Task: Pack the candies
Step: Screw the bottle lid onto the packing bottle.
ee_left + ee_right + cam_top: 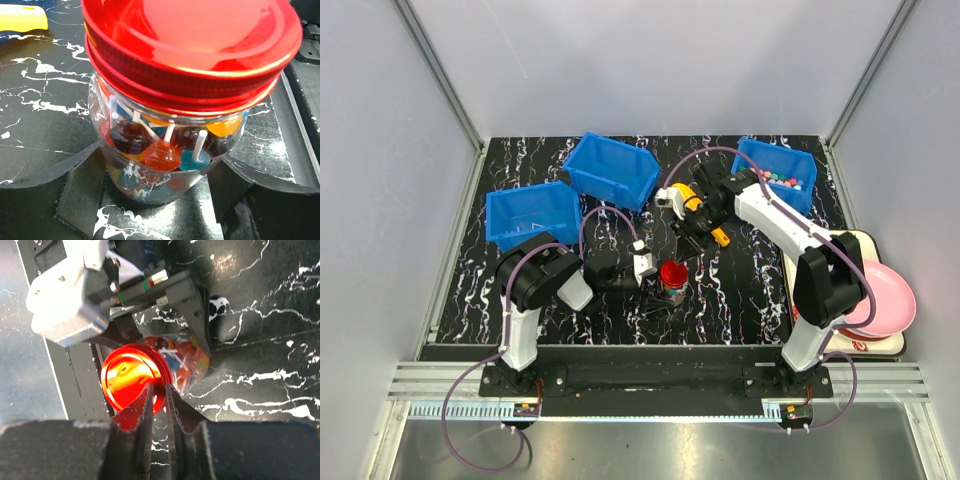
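A clear jar (pixel 150 165) of lollipops and other candies (pixel 162 155) stands on the black marbled table under a red lid (pixel 190 45). My left gripper (pixel 160 200) is shut on the jar low down, one black finger on each side. In the top view the lid (pixel 672 272) sits just right of that gripper (pixel 658 285). My right gripper (pixel 161 387) hangs over the lid's (pixel 130 380) edge with its fingers nearly together and nothing between them. More candies (pixel 783 181) lie in the back right blue bin (pixel 760 155).
A yellow scoop (pixel 20 17) lies on the table behind the jar, under the right arm (pixel 719 238). Two more blue bins (pixel 533 215) (pixel 612 170) stand at the back left. A pink plate (pixel 885 300) rests on a white tray (pixel 880 345) at the right edge.
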Robot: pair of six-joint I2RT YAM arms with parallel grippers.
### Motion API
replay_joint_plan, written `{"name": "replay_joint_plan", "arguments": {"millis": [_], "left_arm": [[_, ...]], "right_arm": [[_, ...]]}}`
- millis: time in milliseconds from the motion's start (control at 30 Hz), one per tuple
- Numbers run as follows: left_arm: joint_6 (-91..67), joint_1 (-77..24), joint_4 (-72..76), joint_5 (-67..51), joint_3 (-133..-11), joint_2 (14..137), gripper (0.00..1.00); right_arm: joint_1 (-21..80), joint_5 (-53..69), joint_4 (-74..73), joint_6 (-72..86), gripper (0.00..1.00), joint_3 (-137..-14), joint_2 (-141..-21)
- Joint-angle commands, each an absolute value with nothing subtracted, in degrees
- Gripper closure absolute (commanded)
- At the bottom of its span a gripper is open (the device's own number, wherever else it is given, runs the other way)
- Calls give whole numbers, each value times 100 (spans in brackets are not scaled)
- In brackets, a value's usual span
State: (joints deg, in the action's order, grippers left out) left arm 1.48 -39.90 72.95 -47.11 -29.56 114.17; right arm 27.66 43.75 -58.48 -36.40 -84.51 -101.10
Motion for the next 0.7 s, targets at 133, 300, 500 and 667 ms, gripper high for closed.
{"name": "replay_joint_plan", "arguments": {"millis": [133,300,500,667], "left_arm": [[246,-3955,8288,-4518,-3155,11241,94],[246,-3946,8271,-4517,-3155,11241,94],[237,-3946,8262,-4509,-3155,11241,95],[229,-3946,8262,-4544,-3164,11250,96]], "right_arm": [[2707,4184,-6310,-3841,82,-8033,-9668],[2707,4078,-6372,-3850,82,-7840,-9405],[2707,4008,-6530,-3858,82,-7726,-9176],[2707,3894,-6495,-3858,81,-8067,-9097]]}}
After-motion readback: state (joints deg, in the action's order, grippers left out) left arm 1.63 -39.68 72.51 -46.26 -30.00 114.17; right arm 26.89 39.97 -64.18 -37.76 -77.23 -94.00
